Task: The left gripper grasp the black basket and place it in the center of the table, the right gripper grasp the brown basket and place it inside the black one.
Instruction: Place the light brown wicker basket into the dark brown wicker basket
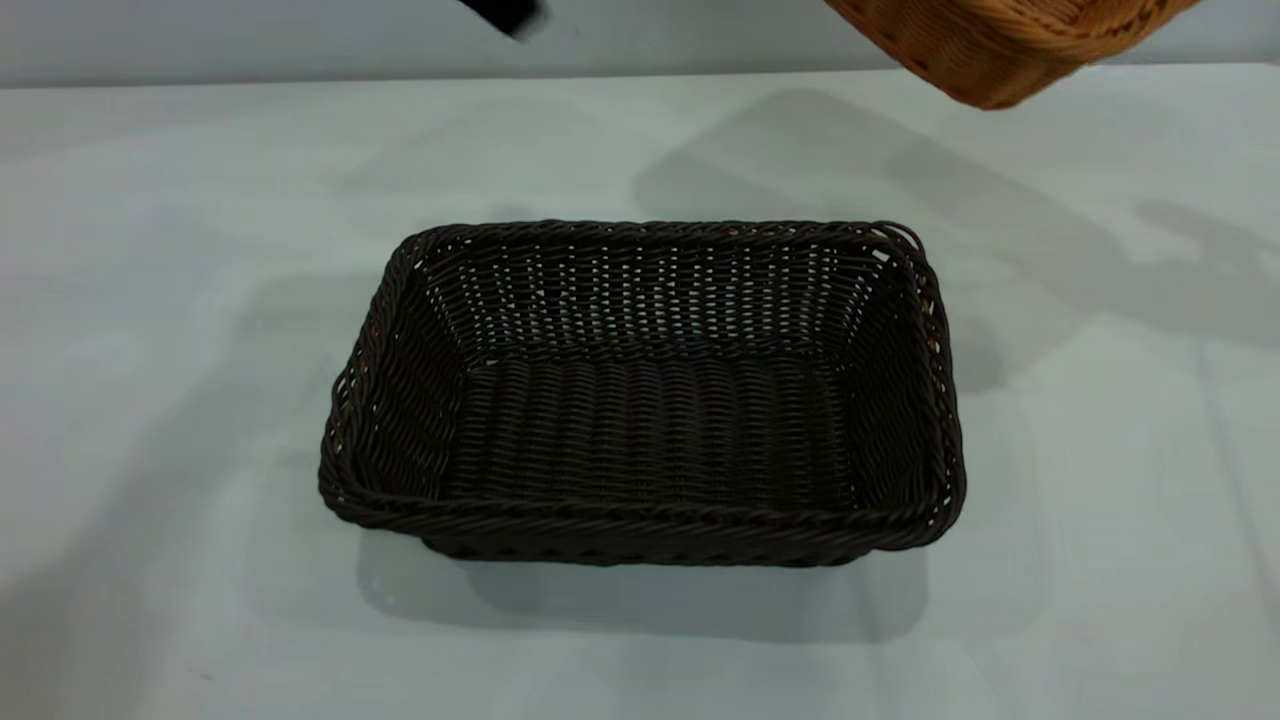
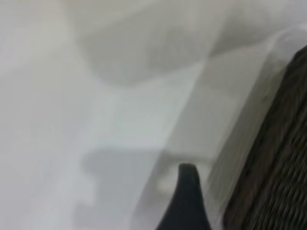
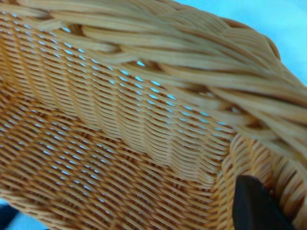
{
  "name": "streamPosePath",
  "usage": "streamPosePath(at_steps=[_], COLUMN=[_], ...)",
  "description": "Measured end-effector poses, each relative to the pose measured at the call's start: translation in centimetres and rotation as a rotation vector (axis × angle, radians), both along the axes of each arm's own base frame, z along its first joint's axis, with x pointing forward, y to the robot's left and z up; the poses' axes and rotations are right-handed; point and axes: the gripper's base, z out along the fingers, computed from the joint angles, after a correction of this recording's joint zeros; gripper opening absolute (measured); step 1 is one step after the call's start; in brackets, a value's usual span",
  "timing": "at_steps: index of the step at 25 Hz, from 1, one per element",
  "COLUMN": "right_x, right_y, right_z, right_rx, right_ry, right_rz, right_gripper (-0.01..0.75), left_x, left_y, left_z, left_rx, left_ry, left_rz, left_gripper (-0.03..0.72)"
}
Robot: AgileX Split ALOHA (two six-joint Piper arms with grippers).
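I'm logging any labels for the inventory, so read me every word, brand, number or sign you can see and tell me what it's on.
None: no readable text in any view.
black basket: plain weave, no tag.
brown basket: plain weave, no tag.
table: bare, unmarked.

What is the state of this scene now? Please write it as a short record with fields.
black basket: upright on the table, near its middle, nothing inside
brown basket: lifted and tilted, off the table, at the exterior view's top right, not over the black one
left claw: dark shape at the top edge, apart from the black basket, holds nothing
right claw: one finger shows inside the brown basket, against its wall
task stage: first step done, second under way
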Motion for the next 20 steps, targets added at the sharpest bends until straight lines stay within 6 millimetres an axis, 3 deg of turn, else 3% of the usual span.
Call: streamPosePath(at_steps=[5, 10, 14, 20], right_x=[-0.3, -0.9, -1.7, -3.3], right_y=[3.4, 8.0, 11.5, 15.7], right_z=[-0.1, -0.3, -0.2, -0.7], right_rx=[-0.056, -0.071, -0.056, -0.161], right_ry=[0.073, 0.131, 0.167, 0.234], right_rz=[0.093, 0.212, 0.317, 0.445], right_gripper=[0.073, 0.073, 0.073, 0.073], left_x=[1.7, 2.5, 2.8, 2.8], left_y=[7.7, 12.9, 15.1, 15.3], left_z=[0.6, 1.1, 1.5, 1.5], left_rx=[-0.022, -0.13, -0.21, -0.204], left_ry=[0.016, 0.03, 0.026, -0.003], left_rz=[0.2, 0.377, 0.456, 0.433], left_gripper=[0.559, 0.559, 0.559, 0.559])
